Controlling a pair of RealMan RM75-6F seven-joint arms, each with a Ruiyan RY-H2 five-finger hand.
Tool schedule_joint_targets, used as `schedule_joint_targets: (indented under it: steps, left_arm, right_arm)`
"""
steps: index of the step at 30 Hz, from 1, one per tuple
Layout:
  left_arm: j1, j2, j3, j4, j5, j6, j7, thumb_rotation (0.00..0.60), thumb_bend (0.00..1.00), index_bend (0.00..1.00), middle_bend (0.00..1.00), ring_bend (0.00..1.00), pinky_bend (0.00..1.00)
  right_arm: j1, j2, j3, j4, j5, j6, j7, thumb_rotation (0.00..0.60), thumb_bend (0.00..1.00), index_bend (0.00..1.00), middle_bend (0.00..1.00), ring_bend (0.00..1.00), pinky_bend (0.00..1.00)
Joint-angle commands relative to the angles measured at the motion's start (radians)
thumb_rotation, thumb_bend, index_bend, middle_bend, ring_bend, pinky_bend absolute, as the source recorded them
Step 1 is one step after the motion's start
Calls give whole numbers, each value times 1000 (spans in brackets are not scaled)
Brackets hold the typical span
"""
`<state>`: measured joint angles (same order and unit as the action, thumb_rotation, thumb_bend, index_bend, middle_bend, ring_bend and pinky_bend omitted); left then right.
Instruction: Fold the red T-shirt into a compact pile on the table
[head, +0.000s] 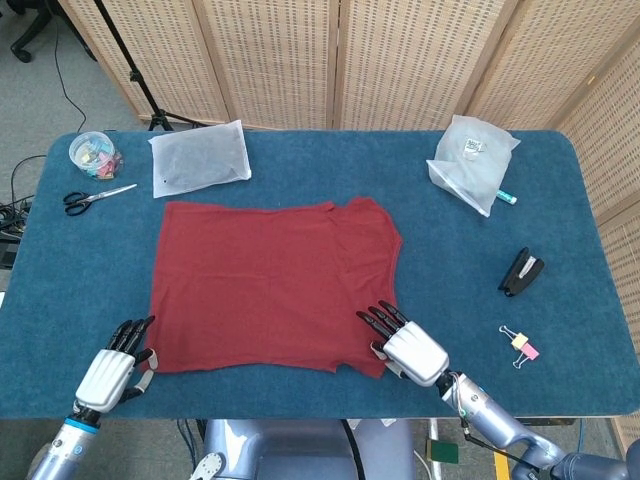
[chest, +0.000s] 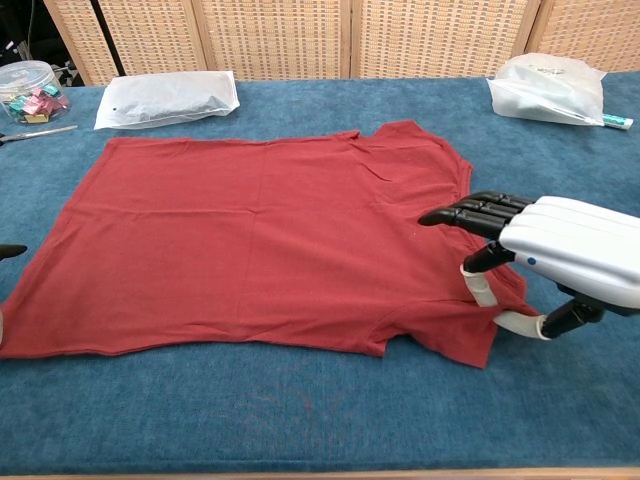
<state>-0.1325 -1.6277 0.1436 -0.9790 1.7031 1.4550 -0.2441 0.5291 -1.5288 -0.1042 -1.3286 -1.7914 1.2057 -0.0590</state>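
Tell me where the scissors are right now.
In the head view, the scissors lie near the table's far left edge, just in front of the clear tub of clips and left of the white bag.

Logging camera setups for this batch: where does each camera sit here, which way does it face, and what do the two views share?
Head view: high above the table's near edge, looking steeply down on the whole blue table; shows both forearms, the left hand and the right hand.
Chest view: low at the near edge, looking across the tabletop toward the wicker screens; shows the right hand large, only a sliver of the left.
Shared: the red T-shirt, the white bag, the right hand.
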Motion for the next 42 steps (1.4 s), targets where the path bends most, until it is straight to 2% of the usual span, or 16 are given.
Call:
schedule_joint_targets:
  steps: [1,10,21,28,42]
  left_arm:
    - [2,11,10,-9,15,16,-4,600,550,722,0,0,0]
    - [24,64,58,-36,88,106,5,600,547,728,0,0,0]
    - [61,142,134,-41,175,196,-4,600,553,730,0,0,0]
    - [78,158,161,-19,203,217,-11,600,562,731,0,0,0]
    - [107,171,200,16,255,267,-38,600,568,731,0,0,0]
  right_arm:
    - [3,11,-9,-9,-15,10,18,600,569,653,63,0,0]
    - [11,69,-58,-53,-92,51,81,600,569,664,72,0,0]
    - [-6,126,-151,-81,-208,126,151,600,569,664,81,0,0]
    - [-22,147,-205,-96,-295,174,142,600,569,666,81,0,0]
    - [-38,169,-258,-105,-382,201,127,600,569,669,81,0,0]
